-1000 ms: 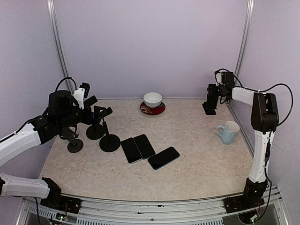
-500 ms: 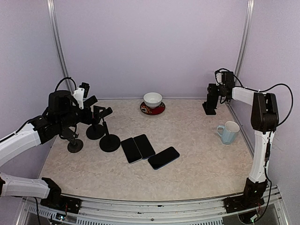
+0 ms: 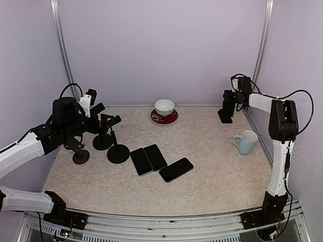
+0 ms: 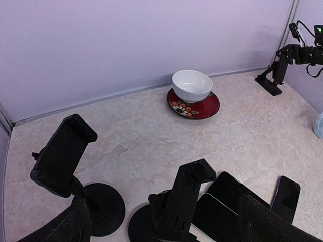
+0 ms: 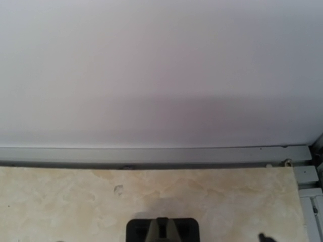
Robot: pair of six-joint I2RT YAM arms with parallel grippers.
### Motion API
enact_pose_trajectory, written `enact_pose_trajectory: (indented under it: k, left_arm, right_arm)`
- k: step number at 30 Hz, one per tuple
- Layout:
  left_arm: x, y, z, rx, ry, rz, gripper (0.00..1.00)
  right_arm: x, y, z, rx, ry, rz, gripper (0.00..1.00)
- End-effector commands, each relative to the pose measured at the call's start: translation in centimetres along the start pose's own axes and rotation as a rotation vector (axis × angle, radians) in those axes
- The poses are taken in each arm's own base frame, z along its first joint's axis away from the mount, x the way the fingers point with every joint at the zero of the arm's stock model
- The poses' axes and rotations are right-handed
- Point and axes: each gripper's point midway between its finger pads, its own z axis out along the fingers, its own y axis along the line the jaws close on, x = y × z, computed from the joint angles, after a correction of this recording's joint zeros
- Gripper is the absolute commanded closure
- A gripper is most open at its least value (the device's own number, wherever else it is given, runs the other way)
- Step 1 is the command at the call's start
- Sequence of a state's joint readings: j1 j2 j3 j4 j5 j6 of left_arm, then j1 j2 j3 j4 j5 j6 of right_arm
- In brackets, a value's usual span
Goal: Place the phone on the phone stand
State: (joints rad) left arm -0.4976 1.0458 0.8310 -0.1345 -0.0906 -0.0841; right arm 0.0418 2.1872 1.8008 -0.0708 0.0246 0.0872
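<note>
- Your left hand (image 3: 105, 117) hangs over the left part of the pale marbled bench (image 3: 212, 186). Its jaws are spread wide with nothing between them. Its fingers (image 4: 70, 229) sit at the bottom corners of the left wrist view.
- Three black round-based phone stands cluster under that hand: the near-left stand (image 3: 81, 157), the rear stand (image 3: 103, 141) and the right stand (image 3: 118, 153). None carries a phone.
- The task's phones lie flat on the bench just right of the stands, and none is held.
- The first black slab phone (image 3: 141, 161) and the second black slab phone (image 3: 155, 157) lie side by side. You cannot tell whether their edges touch.
- The third dark phone with a bluish edge (image 3: 176, 170) lies near them on the right, turned at an angle.
- A white ceramic bowl (image 3: 164, 106) sits on a red patterned plate (image 3: 164, 119) at the back centre.
- A pale blue mug (image 3: 246, 142) stands upright on the right side.
- Your right hand (image 3: 225, 116) points sideways, to the left, at the back right corner, well apart from the phones. You cannot tell how wide its jaws are, and the right wrist view shows mostly wall and a strip of bench.
</note>
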Motion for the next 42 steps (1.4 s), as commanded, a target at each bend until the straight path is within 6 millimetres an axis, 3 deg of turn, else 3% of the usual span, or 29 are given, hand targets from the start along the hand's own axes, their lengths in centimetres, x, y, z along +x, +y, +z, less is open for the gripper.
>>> enact_pose_trajectory:
  k: [1,7,16,30,42]
  left_arm:
    - [-0.5,0.2,0.1,0.002,-0.022,-0.006,0.01]
    - [-0.5,0.2,0.1,0.001,-0.023,-0.008,0.01]
    - [-0.5,0.2,0.1,0.003,-0.021,-0.009,0.01]
    - [-0.4,0.2,0.2,0.002,-0.018,-0.009,0.01]
    - [-0.3,0.4,0.3,-0.002,-0.014,-0.009,0.01]
  right_arm:
    - [-1.2,-1.0,0.6,0.021,-0.029,0.002,0.48]
    - [-0.8,-0.9,0.9,0.016,-0.017,0.0,0.46]
    - [-0.5,-0.8,1.7,0.009,0.002,-0.002,0.33]
    - [-0.4,-0.7,2.5,0.006,0.007,0.006,0.21]
    - [-0.7,-0.6,2.9,0.004,0.001,0.008,0.17]
